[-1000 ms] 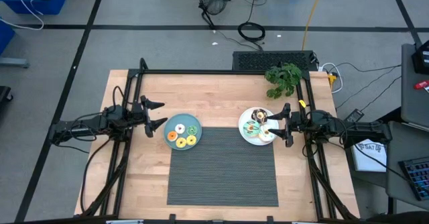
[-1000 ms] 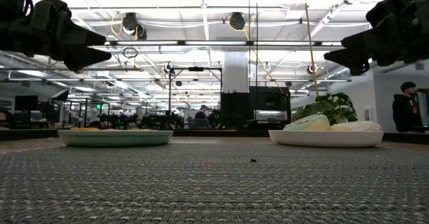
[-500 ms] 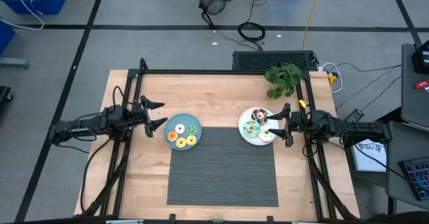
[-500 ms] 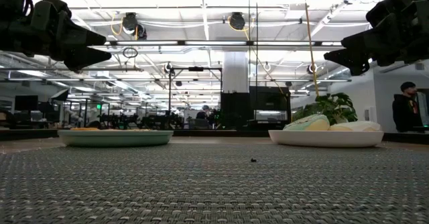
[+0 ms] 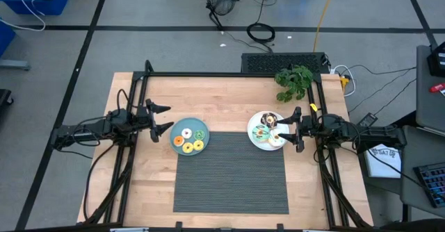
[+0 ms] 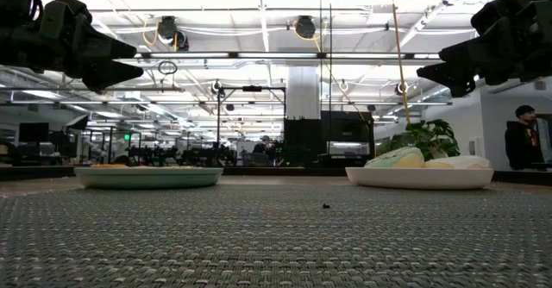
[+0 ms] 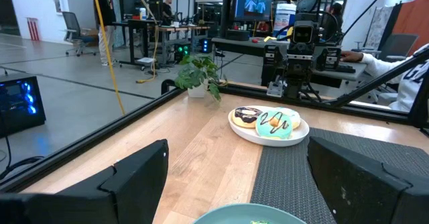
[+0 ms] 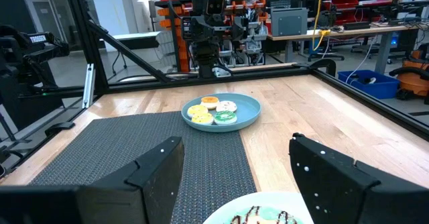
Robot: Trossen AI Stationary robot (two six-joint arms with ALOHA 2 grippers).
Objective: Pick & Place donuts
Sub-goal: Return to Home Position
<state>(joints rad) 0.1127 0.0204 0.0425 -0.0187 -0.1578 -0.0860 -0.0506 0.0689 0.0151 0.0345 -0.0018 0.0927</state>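
Several small iced donuts, yellow, orange, white and green, lie on the round teal plate (image 5: pixel 189 136) (image 8: pixel 222 111). More donuts, mint with dark drizzle and chocolate brown, lie on the round white plate (image 5: pixel 266 130) (image 7: pixel 268 123). My left gripper (image 5: pixel 161 119) hangs open above the table, just left of the teal plate. My right gripper (image 5: pixel 297 128) hangs open at the white plate's right rim, above it. Both plates sit on the wooden table at the far edge of the grey mat (image 5: pixel 231 173).
A potted green plant (image 5: pixel 295 81) stands on the table's far right part. A black frame of rails (image 5: pixel 229 75) runs along the table's far and side edges. A person (image 6: pixel 523 137) stands in the room beyond. The grey mat's near half is bare.
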